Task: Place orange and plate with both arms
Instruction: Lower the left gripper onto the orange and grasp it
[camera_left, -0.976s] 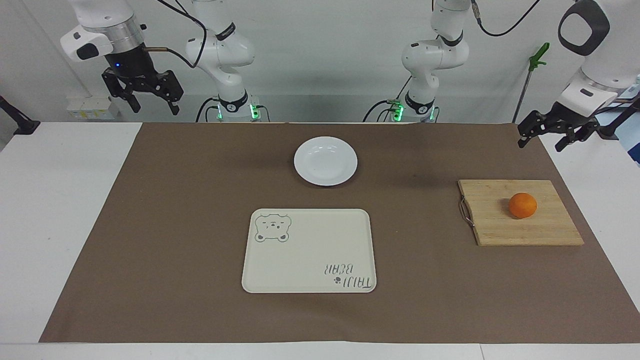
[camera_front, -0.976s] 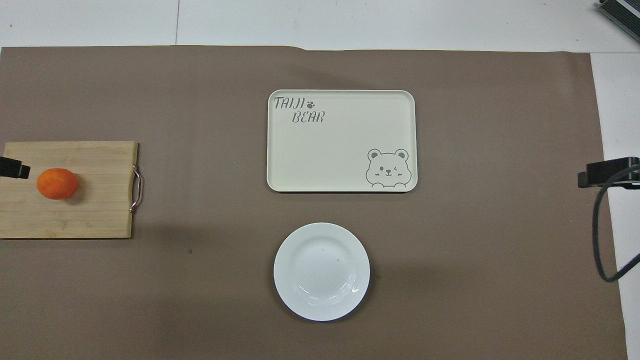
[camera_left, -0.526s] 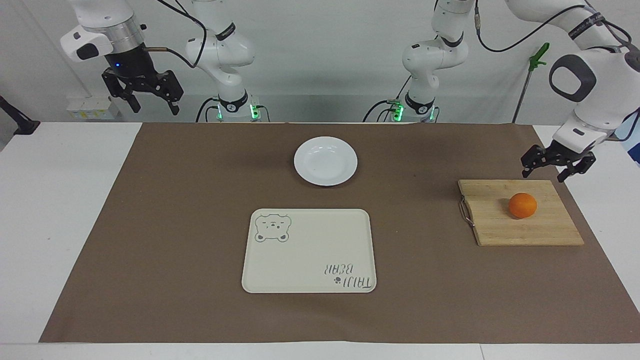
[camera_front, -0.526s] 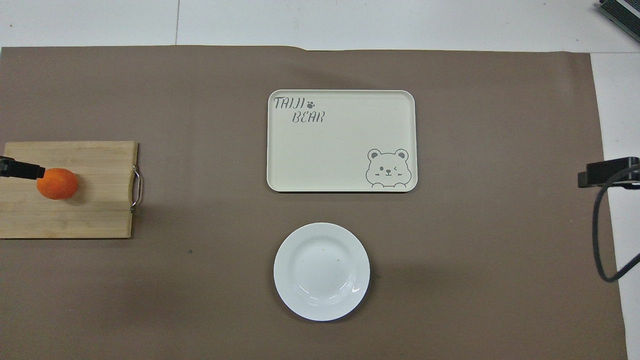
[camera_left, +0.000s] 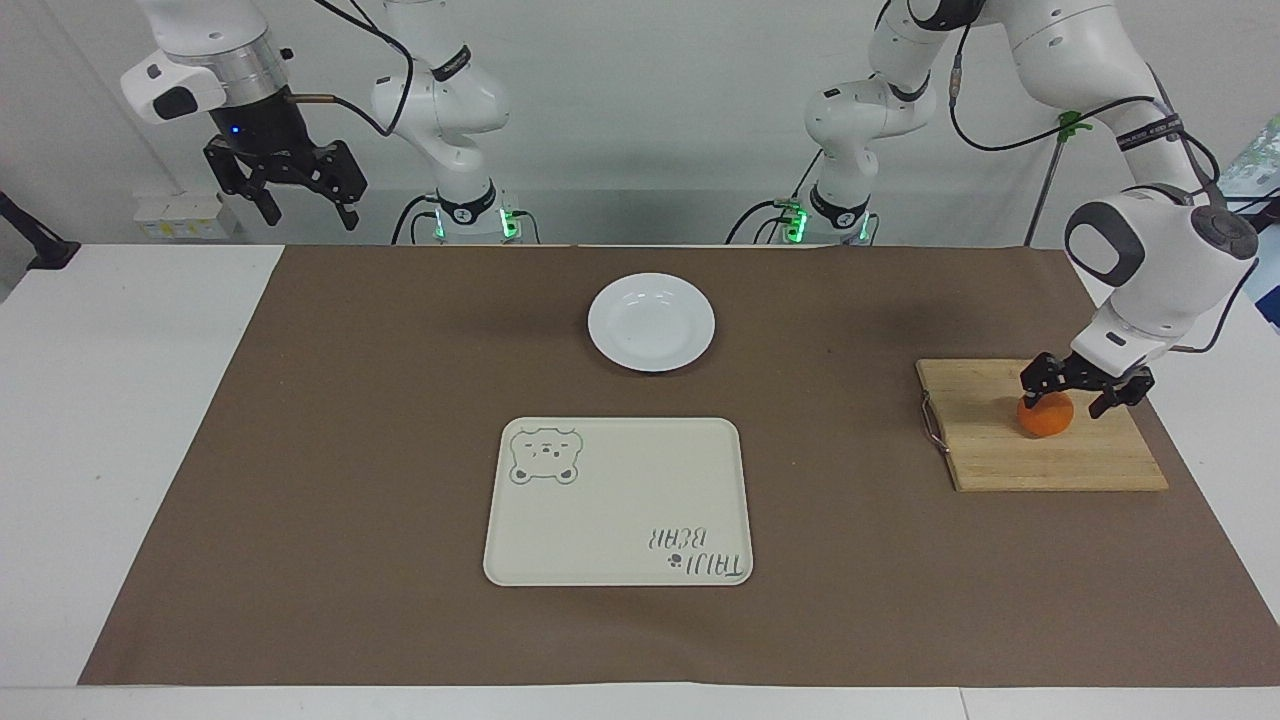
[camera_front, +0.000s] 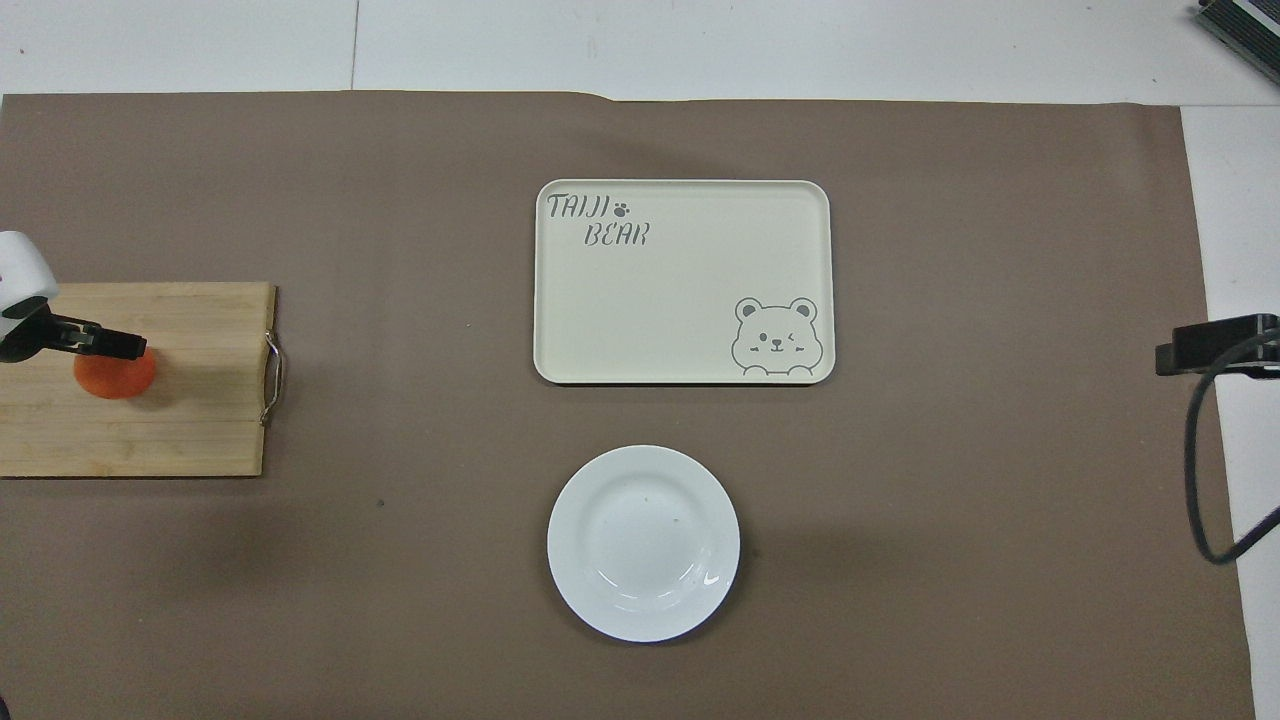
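Observation:
The orange (camera_left: 1046, 420) lies on a wooden cutting board (camera_left: 1000, 455) at the left arm's end of the table. My left gripper (camera_left: 1067, 401) has come down over it, open, one finger on either side of the fruit's top. From overhead one black finger (camera_front: 110, 344) covers part of the orange (camera_front: 116, 378). The white plate (camera_left: 651, 322) sits bare on the brown mat, midway between the two arm bases, also seen from overhead (camera_front: 643, 543). My right gripper (camera_left: 308, 214) hangs open high over the table's edge at the right arm's end and waits.
A cream tray with a bear drawing (camera_left: 620, 500) lies farther from the robots than the plate. The cutting board (camera_front: 190, 400) has a metal handle (camera_front: 272, 378) on its side toward the tray. A brown mat (camera_left: 300, 450) covers most of the table.
My left arm has swung in and dropped from over the table's edge down onto the orange, still open. The right arm, plate, tray and orange have stayed where they were.

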